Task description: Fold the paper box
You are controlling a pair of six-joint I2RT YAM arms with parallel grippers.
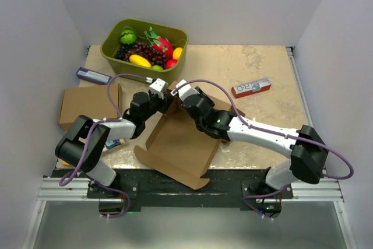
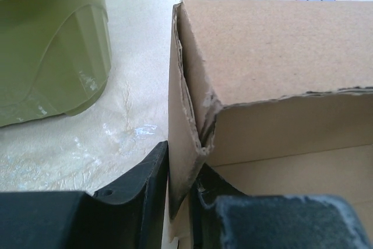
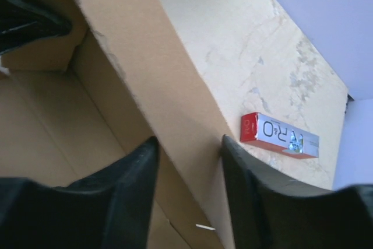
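Nearest: left claw (image 2: 180,170) clamped on a ragged side wall of the paper box (image 1: 180,141), centred by the near edge of the tabletop (image 1: 262,62). Right claw (image 3: 189,144) apart, astride the far wall. Could tear that frayed corner if pulled unevenly; could slip off and flop flat.

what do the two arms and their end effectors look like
Both the left arm and right arm have white link shells with bulky black joint housings. A purple cable loops along each. The left end effector and right end effector have matte black curved fingers. A small green light shows on the right arm.
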